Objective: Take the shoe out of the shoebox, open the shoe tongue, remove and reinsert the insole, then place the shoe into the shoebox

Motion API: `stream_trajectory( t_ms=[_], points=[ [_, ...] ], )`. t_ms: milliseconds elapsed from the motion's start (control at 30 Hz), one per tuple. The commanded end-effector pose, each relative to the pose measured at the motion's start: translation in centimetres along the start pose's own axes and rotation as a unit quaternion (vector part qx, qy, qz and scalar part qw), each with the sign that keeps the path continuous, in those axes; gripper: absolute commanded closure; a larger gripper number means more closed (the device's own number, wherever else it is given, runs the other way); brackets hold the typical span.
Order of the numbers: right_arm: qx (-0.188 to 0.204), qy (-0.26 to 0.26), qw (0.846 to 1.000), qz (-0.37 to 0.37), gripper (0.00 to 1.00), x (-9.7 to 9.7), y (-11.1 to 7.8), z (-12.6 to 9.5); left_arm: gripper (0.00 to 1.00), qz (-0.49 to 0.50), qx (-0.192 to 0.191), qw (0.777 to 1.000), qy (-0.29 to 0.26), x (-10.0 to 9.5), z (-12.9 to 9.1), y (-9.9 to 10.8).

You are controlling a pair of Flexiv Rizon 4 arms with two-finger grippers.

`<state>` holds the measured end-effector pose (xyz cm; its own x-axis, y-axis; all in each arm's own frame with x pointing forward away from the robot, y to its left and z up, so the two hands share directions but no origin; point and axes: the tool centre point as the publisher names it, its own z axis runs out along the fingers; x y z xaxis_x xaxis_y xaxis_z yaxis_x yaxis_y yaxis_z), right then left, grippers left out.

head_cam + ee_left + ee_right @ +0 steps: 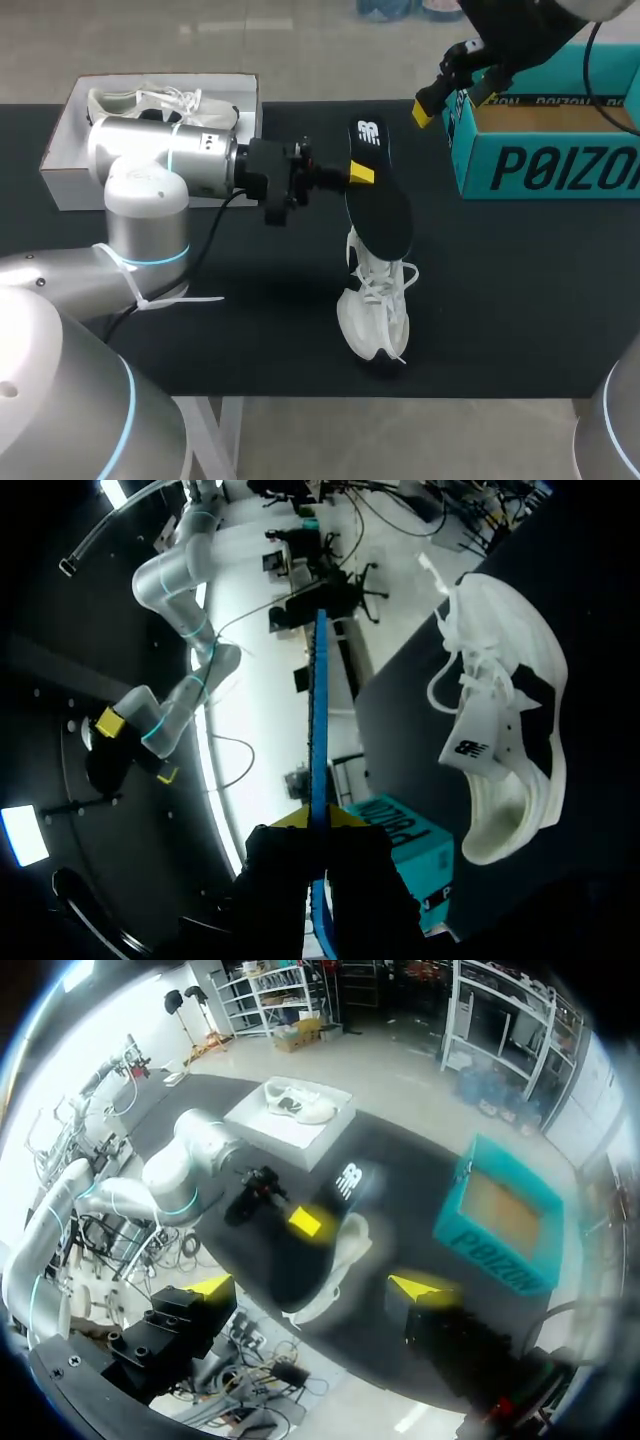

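One insole in grip of left claw.

The shoe is soft white cloth with string laces. The insole looks black and matt. The shoebox is smooth teal card. The left arm is shiny grey metal.

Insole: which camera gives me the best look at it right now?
Head view: the insole shows its broad black face, pinched by the left gripper above the white shoe. The left wrist view catches the insole edge-on, a thin blue strip. The right wrist view shows the insole small and far off.
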<state>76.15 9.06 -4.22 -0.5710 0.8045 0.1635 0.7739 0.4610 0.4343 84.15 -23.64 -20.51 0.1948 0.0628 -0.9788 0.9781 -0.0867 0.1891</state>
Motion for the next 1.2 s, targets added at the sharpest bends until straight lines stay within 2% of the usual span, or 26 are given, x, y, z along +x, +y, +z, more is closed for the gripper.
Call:
stream_trajectory(
  t_ms=[33,133,233,367,433,467,500,567,600,667,700,733,1200],
  points=[
    [0.001,0.0,1.0,0.0,0.0,0.0,0.1,0.1,1.0,0.0,0.001,1.0,0.0,0.0,0.0,0.1],
    [0.001,0.0,1.0,0.0,0.0,0.0,0.1,0.1,1.0,0.0,0.001,1.0,0.0,0.0,0.0,0.1],
    [0.001,0.0,1.0,0.0,0.0,0.0,0.1,0.1,1.0,-0.138,0.028,0.988,-0.067,-0.7,0.1,0.1],
    [0.001,0.0,1.0,0.0,0.0,0.0,0.1,0.1,1.0,-0.266,0.027,0.955,-0.126,-1.3,-0.1,0.1],
    [0.001,0.0,1.0,0.0,0.0,0.0,0.1,0.1,1.0,-0.357,0.044,0.921,-0.147,-1.6,-0.2,0.1],
    [0.001,0.0,1.0,0.0,0.0,0.0,0.1,0.1,1.0,-0.378,0.042,0.91,-0.167,-1.8,-0.2,0.0],
    [0.001,0.0,1.0,0.0,0.0,0.0,0.1,0.1,1.0,-0.427,0.038,0.885,-0.183,-1.9,-0.3,0.0],
    [0.001,0.0,1.0,0.0,0.0,0.0,0.1,0.1,1.0,-0.48,0.037,0.855,-0.192,-1.8,-0.4,0.1],
    [0.001,0.0,1.0,0.0,0.0,0.0,0.1,0.1,1.0,-0.535,0.026,0.821,-0.201,-1.7,-0.6,0.3],
    [0.001,0.0,1.0,0.0,0.0,0.0,0.1,0.1,1.0,-0.6,0.048,0.77,-0.213,-1.5,-0.6,0.4],
    [0.001,0.0,1.0,0.0,0.0,0.0,0.1,0.1,1.0,-0.605,0.036,0.767,-0.208,-1.5,-0.8,0.5],
    [0.001,0.0,1.0,0.0,0.0,0.0,0.1,0.1,1.0,-0.596,0.023,0.78,-0.191,-1.6,-0.9,0.6],
    [0.001,0.0,1.0,0.0,0.0,0.0,0.1,0.1,1.0,-0.596,0.023,0.78,-0.191,-1.6,-0.9,0.6]
  ],
)
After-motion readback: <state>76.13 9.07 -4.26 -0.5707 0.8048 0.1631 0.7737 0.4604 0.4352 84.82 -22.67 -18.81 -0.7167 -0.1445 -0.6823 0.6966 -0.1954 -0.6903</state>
